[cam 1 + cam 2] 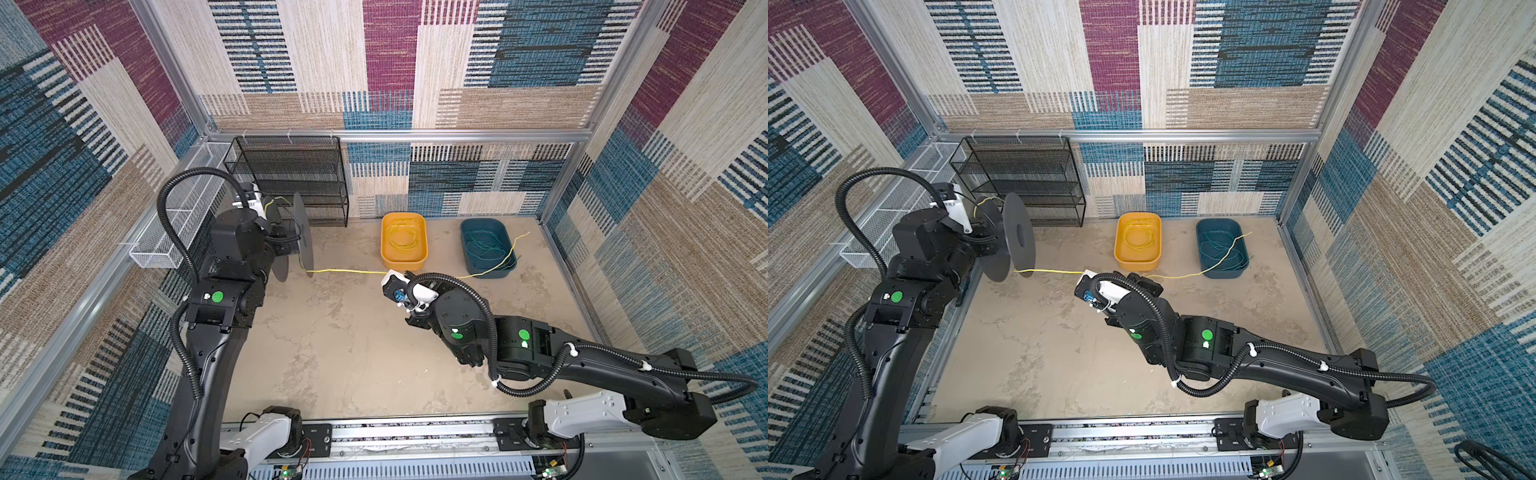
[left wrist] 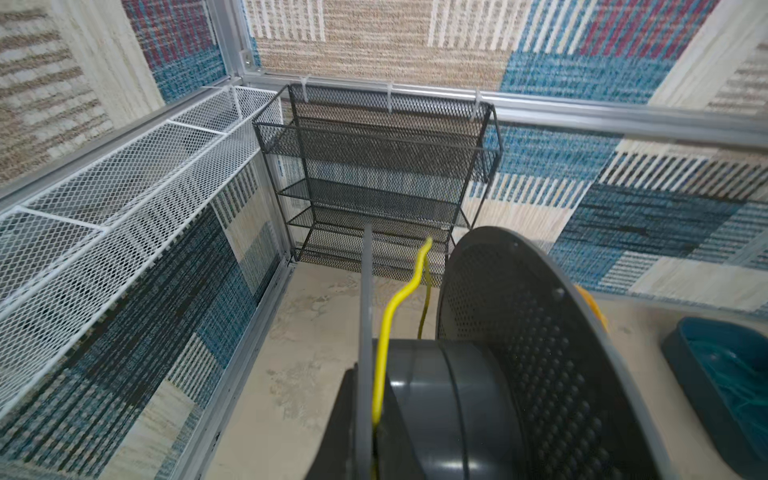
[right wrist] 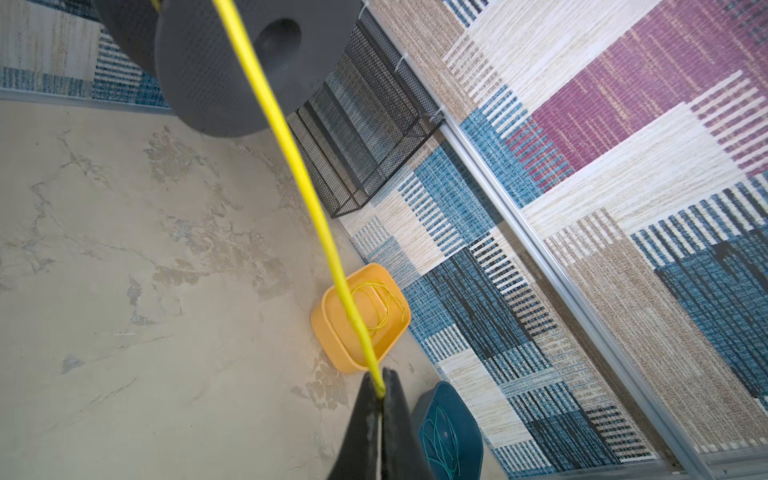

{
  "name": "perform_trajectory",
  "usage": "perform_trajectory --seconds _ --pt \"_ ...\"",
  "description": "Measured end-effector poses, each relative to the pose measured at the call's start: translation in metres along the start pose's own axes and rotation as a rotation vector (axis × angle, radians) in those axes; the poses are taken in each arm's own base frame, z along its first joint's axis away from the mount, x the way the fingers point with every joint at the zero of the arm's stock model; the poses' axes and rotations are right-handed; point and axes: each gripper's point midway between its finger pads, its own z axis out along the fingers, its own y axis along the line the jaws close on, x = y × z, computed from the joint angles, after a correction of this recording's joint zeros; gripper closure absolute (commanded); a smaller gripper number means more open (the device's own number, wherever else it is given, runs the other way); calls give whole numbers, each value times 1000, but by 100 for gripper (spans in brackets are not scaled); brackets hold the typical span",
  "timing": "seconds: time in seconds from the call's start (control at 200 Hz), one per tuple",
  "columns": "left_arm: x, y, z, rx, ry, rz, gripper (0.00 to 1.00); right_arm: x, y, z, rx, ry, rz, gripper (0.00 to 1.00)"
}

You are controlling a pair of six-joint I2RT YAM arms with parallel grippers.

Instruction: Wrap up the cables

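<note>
Both closed — right gripper (image 3: 380,390) pinches the yellow cable (image 3: 316,216); left gripper (image 2: 347,424), mostly hidden, clamps the spool (image 2: 540,353).

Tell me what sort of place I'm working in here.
Likely a purpose-built robot test cell: an aluminium frame walled with patterned carpet panels, a robot mounting rail, and a mesh rack.

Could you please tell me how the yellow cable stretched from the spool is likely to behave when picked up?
Probably floppy: the yellow cable runs straight only between the spool and the right gripper, and curves loosely beyond it. Likely light, being very thin. Its smooth look suggests it could slip through a loose pinch.
</note>
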Motion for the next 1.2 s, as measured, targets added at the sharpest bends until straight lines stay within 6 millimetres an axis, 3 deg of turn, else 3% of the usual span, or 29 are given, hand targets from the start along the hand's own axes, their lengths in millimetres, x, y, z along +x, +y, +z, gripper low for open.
perform_trajectory --seconds 0.18,0.491,0.656,0.941,1.202 --pt "25 -28 -11 80 24 133 100 -26 -38 7 71 -59 57 100" --pt "66 -29 -32 108 58 283 100 -41 -70 34 114 -90 12 100" --pt "85 -33 -44 143 73 369 100 -47 -97 51 154 -100 0 100" --pt "91 -29 -66 185 52 431 100 -20 -129 102 191 -41 -18 100" --pt "95 -36 -79 260 43 436 100 9 -173 152 210 -15 -12 100"
